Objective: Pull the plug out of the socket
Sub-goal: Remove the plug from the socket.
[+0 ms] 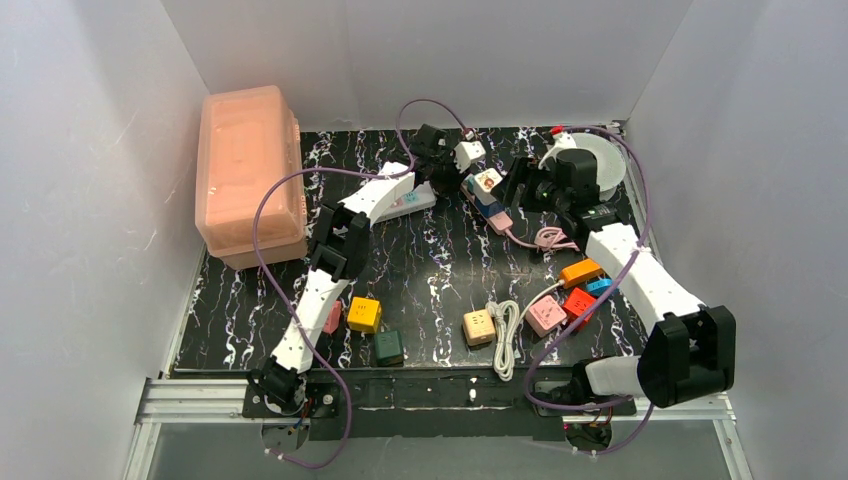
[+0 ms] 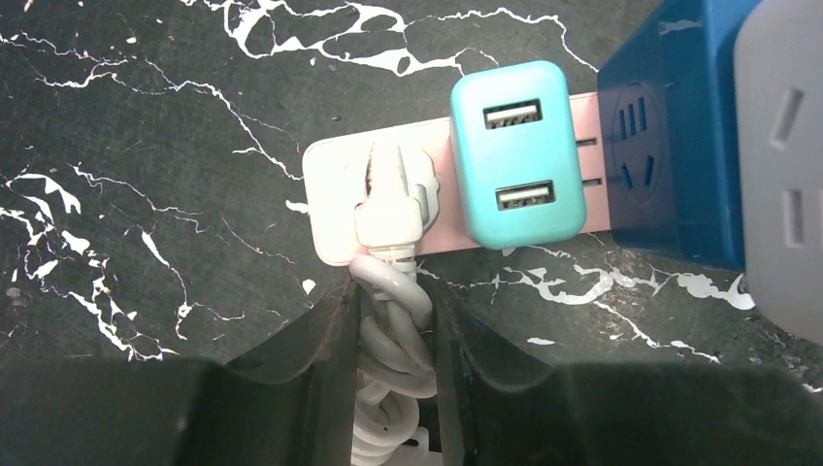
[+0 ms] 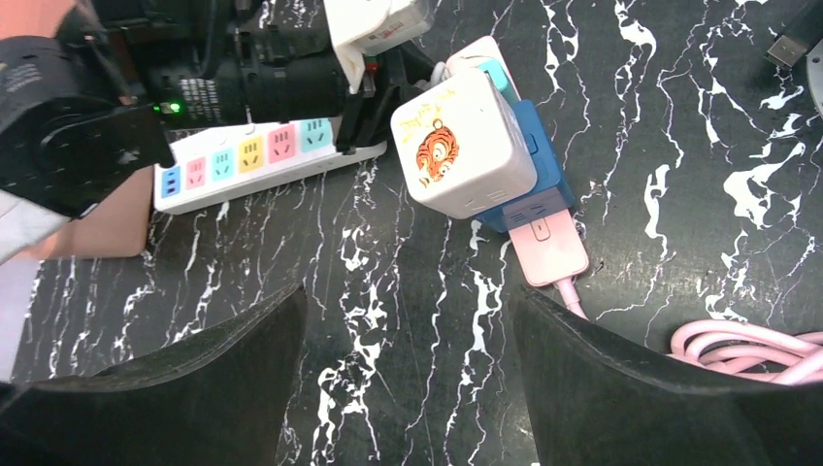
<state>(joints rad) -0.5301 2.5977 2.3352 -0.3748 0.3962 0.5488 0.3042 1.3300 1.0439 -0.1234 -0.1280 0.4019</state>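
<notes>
A long white strip with pastel outlet faces lies at the back (image 1: pixel 412 203), partly under my left arm. Beside it lies the socket, a slim pink bar (image 2: pixel 330 209) carrying a teal USB charger (image 2: pixel 519 155), a blue adapter (image 2: pixel 670 136) and a tiger-printed white cube (image 3: pixel 461 146). A white plug (image 2: pixel 393 199) is seated in that bar's end. My left gripper (image 2: pixel 393 301) is shut on the plug's coiled white cord just behind it, seen from above as the left gripper (image 1: pixel 450 172). My right gripper (image 3: pixel 408 330) hangs open over bare table, short of the bar's pink end (image 3: pixel 548 248).
A peach lidded bin (image 1: pixel 248 175) stands at the back left. Loose cube sockets lie near the front: yellow (image 1: pixel 364 314), dark green (image 1: pixel 388 347), cream (image 1: pixel 479 326), pink (image 1: pixel 545 315), red (image 1: pixel 578 303), orange (image 1: pixel 581 270) with a white cord. A pink cord coil (image 1: pixel 552 238) lies by the right arm.
</notes>
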